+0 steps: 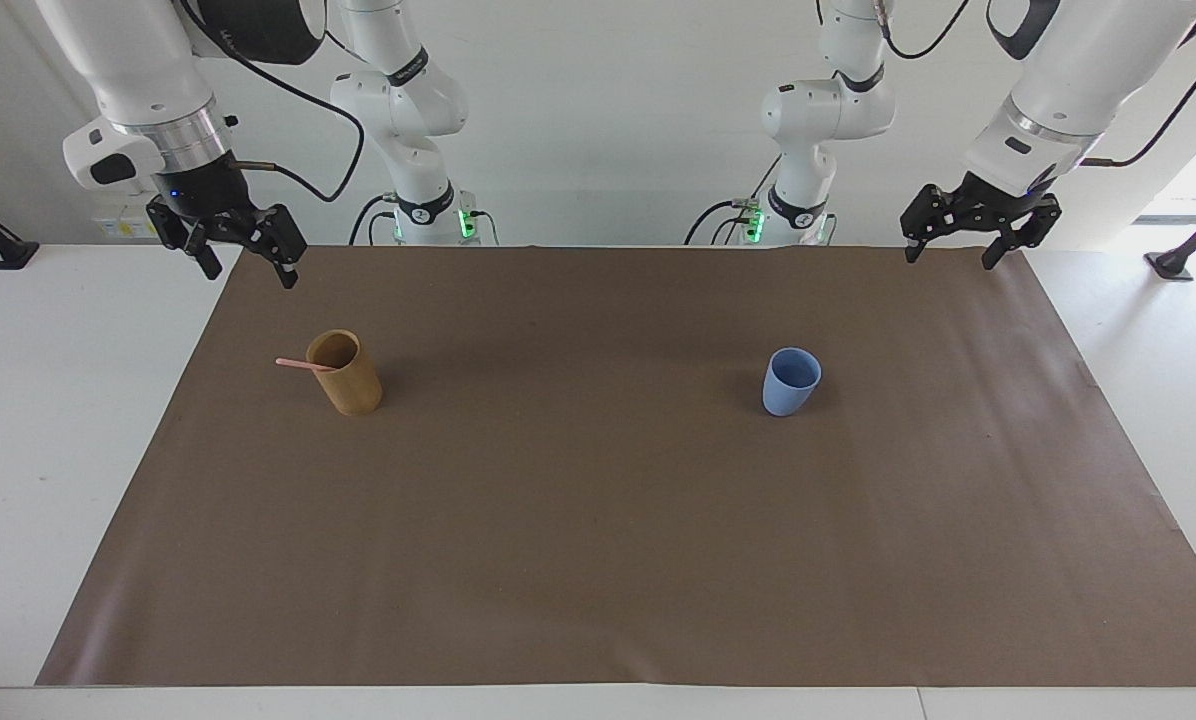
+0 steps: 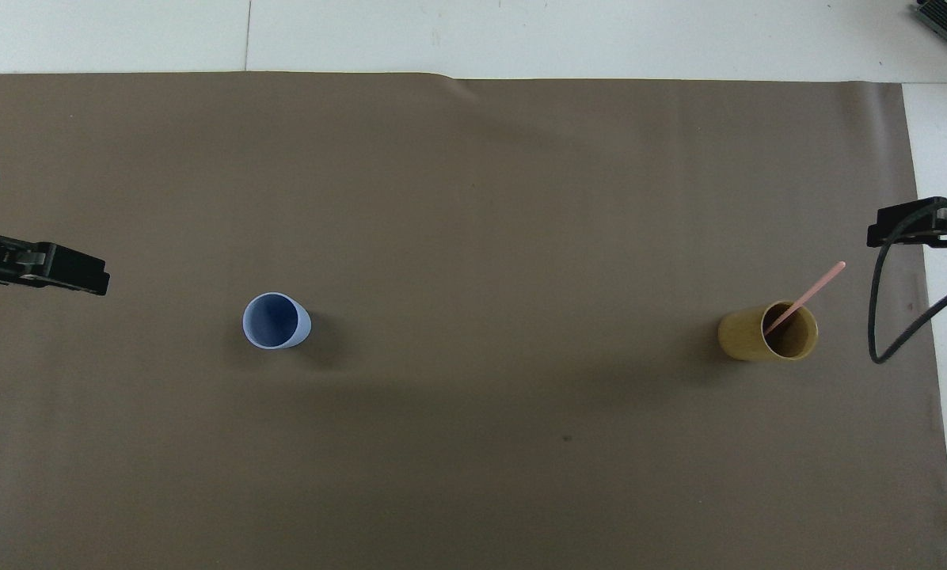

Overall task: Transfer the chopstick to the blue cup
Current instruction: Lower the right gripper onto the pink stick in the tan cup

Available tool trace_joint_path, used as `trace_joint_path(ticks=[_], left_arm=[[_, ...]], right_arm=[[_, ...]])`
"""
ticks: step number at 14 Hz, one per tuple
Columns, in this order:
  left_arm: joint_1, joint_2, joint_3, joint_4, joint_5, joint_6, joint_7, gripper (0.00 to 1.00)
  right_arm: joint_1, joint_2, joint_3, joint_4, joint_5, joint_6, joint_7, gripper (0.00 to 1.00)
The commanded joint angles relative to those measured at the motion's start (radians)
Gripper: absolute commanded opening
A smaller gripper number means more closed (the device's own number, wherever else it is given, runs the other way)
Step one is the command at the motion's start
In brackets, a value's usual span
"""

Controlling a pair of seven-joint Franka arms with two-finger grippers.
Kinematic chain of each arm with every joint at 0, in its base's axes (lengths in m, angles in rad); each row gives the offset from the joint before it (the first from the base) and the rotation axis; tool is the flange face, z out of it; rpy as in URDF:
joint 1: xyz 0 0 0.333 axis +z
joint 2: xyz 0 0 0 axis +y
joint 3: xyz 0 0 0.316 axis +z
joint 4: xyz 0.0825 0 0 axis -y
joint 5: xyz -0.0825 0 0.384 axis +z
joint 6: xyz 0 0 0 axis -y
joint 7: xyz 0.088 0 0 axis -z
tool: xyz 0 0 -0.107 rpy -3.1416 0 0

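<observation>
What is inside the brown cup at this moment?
The pink chopstick stands slanted in the brown cup, leaning on its rim, with its upper end sticking out toward the right arm's end of the table. Its lower end and the cup's bottom are hidden by the cup's wall.

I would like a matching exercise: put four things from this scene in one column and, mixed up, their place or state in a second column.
1. chopstick
2. blue cup
3. tan cup
4. left gripper

a. empty, toward the left arm's end
b. open, above the brown mat's edge
c. leaning inside the tan cup
d. holds the stick

Pairs: 1-c, 2-a, 3-d, 4-b
</observation>
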State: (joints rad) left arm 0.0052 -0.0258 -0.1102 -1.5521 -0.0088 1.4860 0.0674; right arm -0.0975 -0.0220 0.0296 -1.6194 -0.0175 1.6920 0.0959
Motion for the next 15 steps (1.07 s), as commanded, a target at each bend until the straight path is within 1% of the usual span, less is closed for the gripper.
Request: trace_joint_path(ticks=[1, 3, 5, 6, 9, 11, 13, 15], left_arm=[[0.019, -0.009, -0.011, -0.005, -0.013, 0.002, 0.009, 1.00], [0.019, -0.009, -0.011, -0.005, -0.013, 0.002, 0.009, 1.00], [0.019, -0.009, -0.010, -0.005, -0.013, 0.003, 0.009, 1.00], [0.019, -0.009, -0.011, -0.005, -0.013, 0.002, 0.009, 1.00], [0.019, -0.009, -0.011, -0.005, -0.013, 0.002, 0.009, 1.00], [0.019, -0.009, -0.011, -0.005, -0.013, 0.002, 0.009, 1.00], [0.019, -0.009, -0.011, -0.005, -0.013, 0.002, 0.009, 1.00], [0.015, -0.006, -0.011, -0.002, -0.014, 0.016, 0.005, 1.00]], right_arm=[[-0.014, -0.039, 0.006, -0.103, 0.005, 0.113, -0.007, 1.00], [-0.011, -0.039, 0.006, -0.140, 0.005, 0.152, -0.008, 1.00], [-0.013, -0.039, 0.006, -0.215, 0.005, 0.216, -0.008, 1.00], [-0.013, -0.041, 0.006, -0.236, 0.005, 0.241, -0.008, 1.00], [-0.013, -0.029, 0.006, -0.254, 0.005, 0.287, -0.013, 1.00], [-0.016, -0.018, 0.006, -0.287, 0.005, 0.313, -0.068, 1.00], [-0.043, -0.016, 0.006, -0.338, 0.005, 0.360, -0.154, 1.00], [-0.065, -0.009, 0.006, -0.358, 0.008, 0.362, -0.208, 1.00]])
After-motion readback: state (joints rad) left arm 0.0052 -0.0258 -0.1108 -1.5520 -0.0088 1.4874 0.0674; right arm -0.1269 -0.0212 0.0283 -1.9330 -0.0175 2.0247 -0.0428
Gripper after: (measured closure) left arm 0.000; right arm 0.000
